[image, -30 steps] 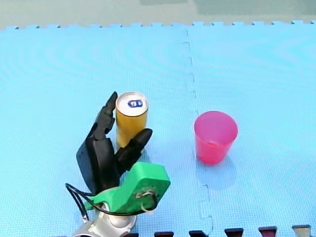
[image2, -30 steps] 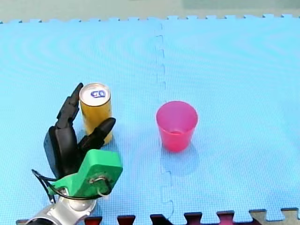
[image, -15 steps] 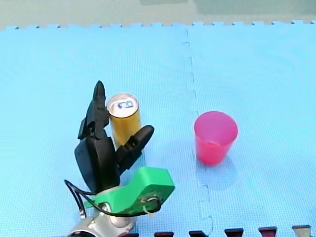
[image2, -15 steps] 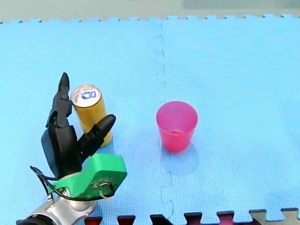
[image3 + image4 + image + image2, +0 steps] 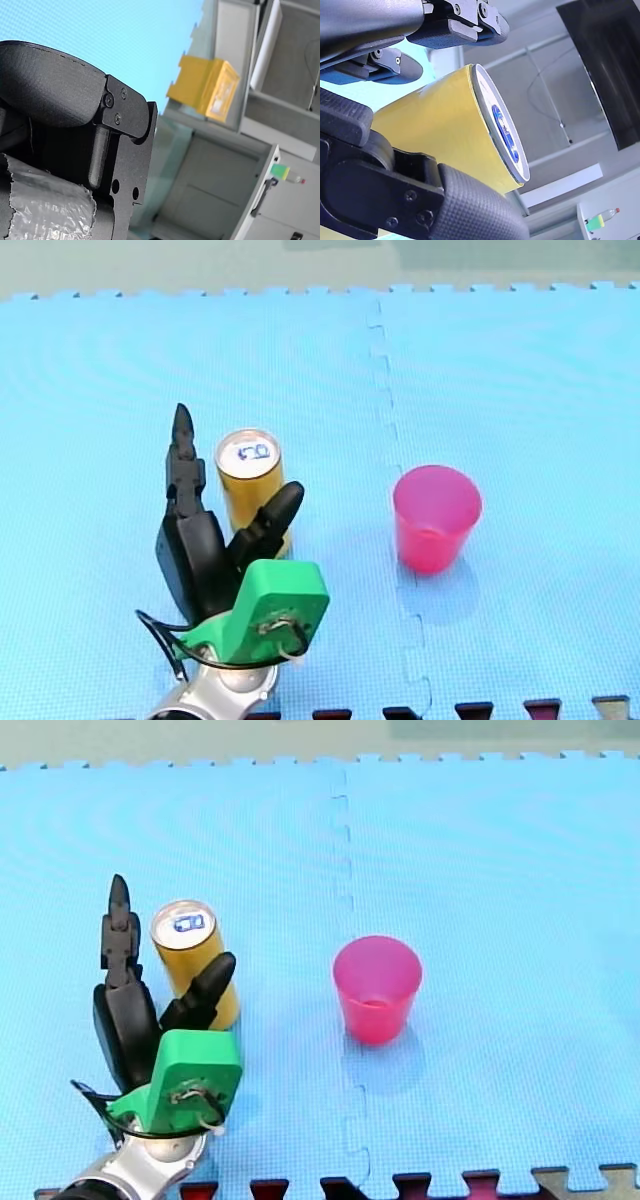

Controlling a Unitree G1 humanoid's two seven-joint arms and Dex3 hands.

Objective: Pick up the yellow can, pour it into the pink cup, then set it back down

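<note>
The yellow can (image 5: 250, 488) stands on the blue mat (image 5: 520, 390), with open mat beyond it and to its left and the pink cup (image 5: 436, 517) well off to its right. My left hand (image 5: 205, 550) sits at its near side (thumb by its right flank), gripping nothing.

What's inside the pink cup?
Inside the pink cup, only its pink inner wall and a bit of the bottom show, with no drink that I can make out. Its near wall covers the rest of the bottom.
</note>
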